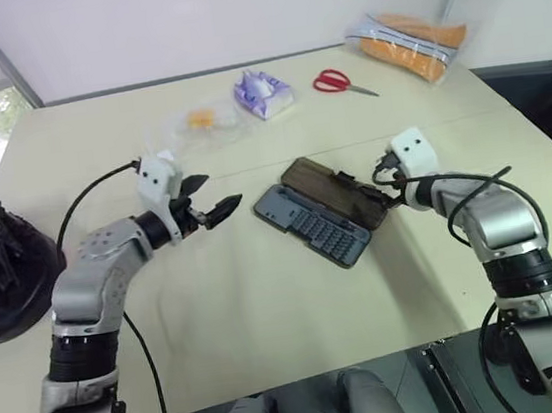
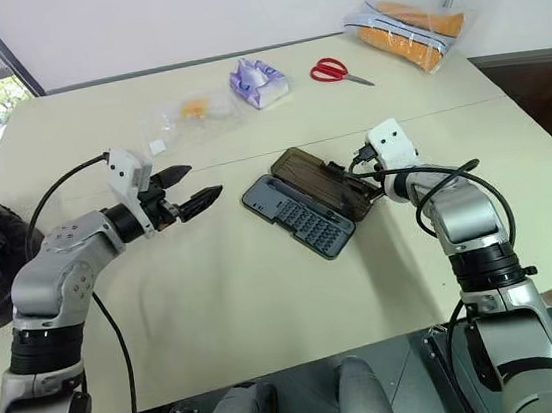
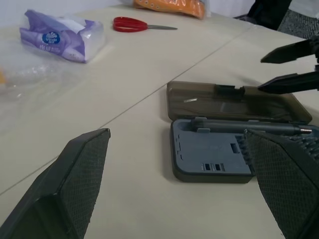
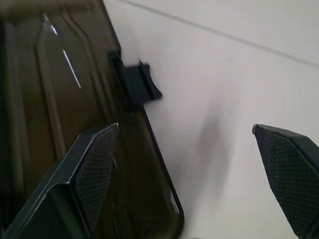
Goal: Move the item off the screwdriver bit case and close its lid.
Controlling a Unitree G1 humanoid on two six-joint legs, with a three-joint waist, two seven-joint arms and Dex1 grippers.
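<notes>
The black bag (image 1: 2, 272) lies at the table's far left edge, well apart from the screwdriver bit case. The case lies open mid-table: its grey tray (image 1: 314, 227) holds rows of bits, and the smoky brown lid (image 1: 326, 185) lies flat behind it. My left gripper (image 1: 224, 191) hovers open just left of the case, pointing at it. My right gripper (image 1: 374, 186) is open at the lid's right end. In the right wrist view one finger (image 4: 94, 174) is over the lid (image 4: 60, 99), near its latch tab (image 4: 142, 82), and the other over bare table.
At the back of the table lie a purple tissue pack (image 1: 262, 92), red scissors (image 1: 336, 81), a clear bag with something yellow (image 1: 200, 123) and a bag of orange items (image 1: 407, 44). The beige table (image 1: 270, 318) stretches bare toward me.
</notes>
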